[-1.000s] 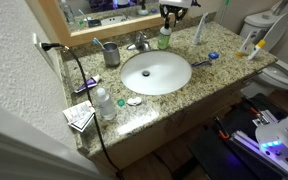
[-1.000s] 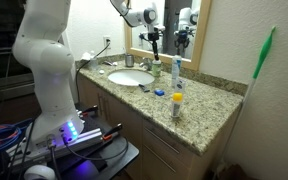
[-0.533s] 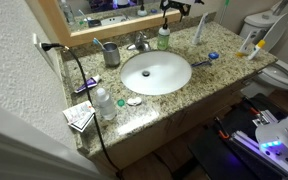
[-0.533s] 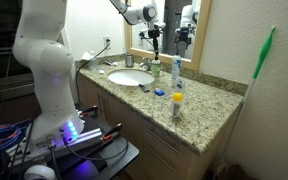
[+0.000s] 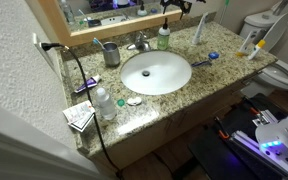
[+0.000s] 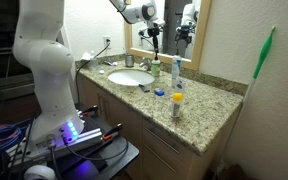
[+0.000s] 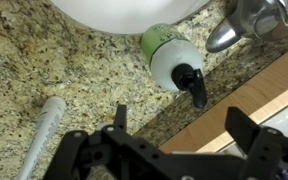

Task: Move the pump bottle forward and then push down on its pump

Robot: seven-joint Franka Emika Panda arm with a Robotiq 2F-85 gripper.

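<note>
Wrist view looks straight down on the pump bottle (image 7: 162, 45), and the hazards show there. The pump (image 7: 174, 65) is a small round target with a short dark spout (image 7: 193, 84) jutting from one side. A push that lands on the spout or on the rim of the head, rather than squarely on top, would likely tip the light bottle instead of working the pump. It stands on the granite counter (image 7: 44, 70) right at the edge of the sink (image 7: 124, 8), so a tilt that way could drop it into the basin. A tilt the other way could knock it against the faucet (image 7: 249, 18), which is near it. The wooden mirror frame (image 7: 254, 95) runs close behind, and a wide-spread finger could catch on it during a descent.

The gripper (image 7: 181, 125) has its jaws spread wide and holds nothing. Its two fingers frame the lower part of this view. The bottle sits beyond the gap between them rather than centred under it, so I judge some lining-up is needed before any press. In an exterior view the gripper (image 5: 174, 5) hangs above the bottle (image 5: 164, 38), apart from it, at the far side of the counter, just right of the faucet.
</note>
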